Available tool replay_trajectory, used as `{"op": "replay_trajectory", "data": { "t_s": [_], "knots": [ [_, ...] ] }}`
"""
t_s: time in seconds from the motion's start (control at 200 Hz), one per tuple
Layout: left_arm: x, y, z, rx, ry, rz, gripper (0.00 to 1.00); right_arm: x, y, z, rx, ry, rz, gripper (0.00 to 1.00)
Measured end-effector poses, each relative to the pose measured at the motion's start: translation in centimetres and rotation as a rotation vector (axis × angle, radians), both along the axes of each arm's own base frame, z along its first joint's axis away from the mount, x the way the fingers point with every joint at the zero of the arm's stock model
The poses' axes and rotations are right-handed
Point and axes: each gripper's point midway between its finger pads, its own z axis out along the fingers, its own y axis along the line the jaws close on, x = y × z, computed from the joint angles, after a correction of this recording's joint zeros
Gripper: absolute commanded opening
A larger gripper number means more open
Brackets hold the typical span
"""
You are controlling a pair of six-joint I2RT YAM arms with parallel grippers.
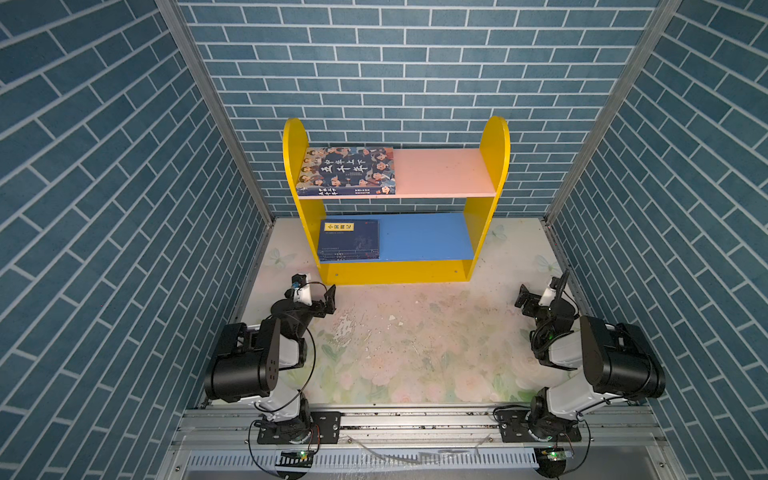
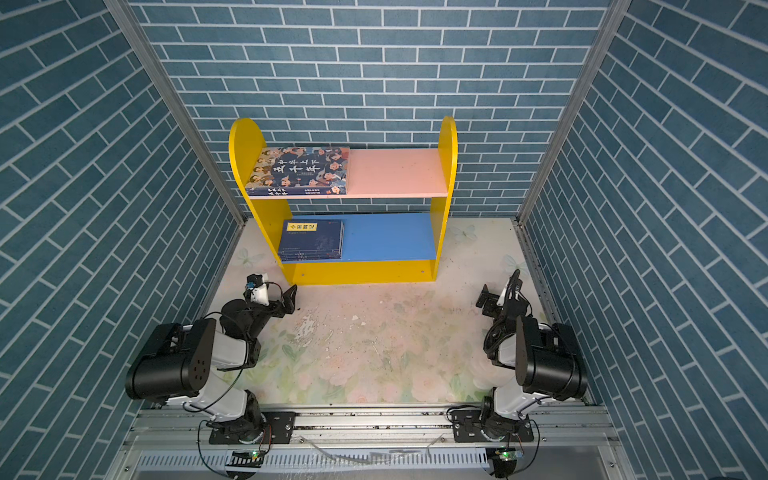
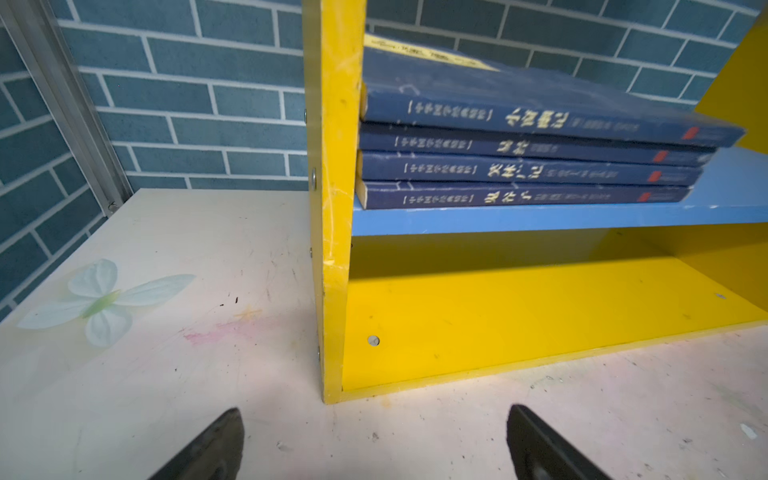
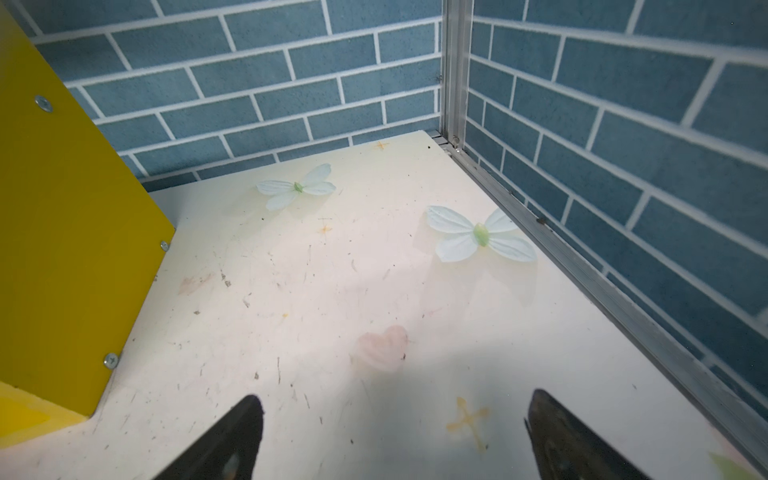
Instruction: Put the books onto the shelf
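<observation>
Nearest the camera, the left gripper (image 3: 374, 436) hovers low over the table (image 1: 415, 340), jaws spread wide with nothing between them. Over on the far side the right gripper (image 4: 392, 428) is the same: wide open, empty, aimed at bare tabletop.

Move back to the shelf (image 1: 494, 149). The thin books (image 1: 349, 241) lie flat in a stack at the left end of the blue board (image 1: 424, 237), against the side panel. Above, the thick book (image 1: 347, 170) lies flat at the left end of the pink board (image 1: 440, 172). No book is on the table, so the job looks finished.

If handled again, the thin ones look light and floppy, best pinched near the spine. The thick one looks heavy and stiff, so grip its long edge.

The left wrist view counts four spines (image 3: 519, 166), where both top views show only the uppermost cover. Only the top views catch the thick book.
</observation>
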Motion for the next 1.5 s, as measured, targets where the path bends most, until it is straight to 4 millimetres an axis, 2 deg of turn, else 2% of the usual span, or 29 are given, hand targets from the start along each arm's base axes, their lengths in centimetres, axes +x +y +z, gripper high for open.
{"op": "replay_trajectory", "data": {
  "t_s": [0.1, 0.215, 0.505, 1.085, 1.145, 1.19, 1.271, 1.341, 1.391, 1.431, 1.496],
  "knots": [
    [1.4, 0.4, 0.2, 0.032, 0.020, 0.028, 1.00, 1.1, 0.6, 0.6, 0.009, 0.001, 0.039, 0.99],
    [2.3, -0.1, 0.5, 0.069, 0.037, 0.028, 1.00, 1.3, 1.0, 0.5, 0.016, 0.012, 0.062, 0.99],
    [2.0, 0.0, -1.1, 0.095, 0.103, 0.043, 1.00, 0.9, 1.3, -0.5, 0.028, 0.055, 0.077, 0.99],
    [1.8, -0.2, -1.6, 0.121, 0.122, 0.036, 1.00, 0.9, 1.6, -0.7, 0.031, 0.062, 0.086, 0.99],
    [1.4, -0.4, -1.3, 0.123, 0.091, 0.026, 1.00, 0.9, 1.6, -0.7, 0.031, 0.062, 0.087, 0.99],
    [0.3, -0.7, -1.2, 0.134, 0.049, 0.019, 1.00, 0.9, 1.6, -0.7, 0.031, 0.062, 0.087, 0.99],
    [-1.8, -1.8, -2.9, 0.152, 0.070, -0.014, 1.00, 0.9, 1.6, -0.7, 0.032, 0.063, 0.087, 0.99],
    [-1.1, -2.2, -3.4, 0.160, 0.114, -0.028, 1.00, 0.9, 1.6, -0.7, 0.031, 0.063, 0.088, 0.99],
    [0.6, -1.8, -2.3, 0.157, 0.106, -0.010, 1.00, 0.9, 1.6, -0.7, 0.032, 0.063, 0.087, 0.99],
    [1.8, -1.2, -0.6, 0.151, 0.062, 0.014, 1.00, 0.9, 1.6, -0.7, 0.031, 0.063, 0.088, 0.99],
    [1.8, -0.6, 1.0, 0.143, -0.010, 0.033, 1.00, 0.9, 1.6, -0.7, 0.031, 0.063, 0.088, 0.99]
  ]
}}
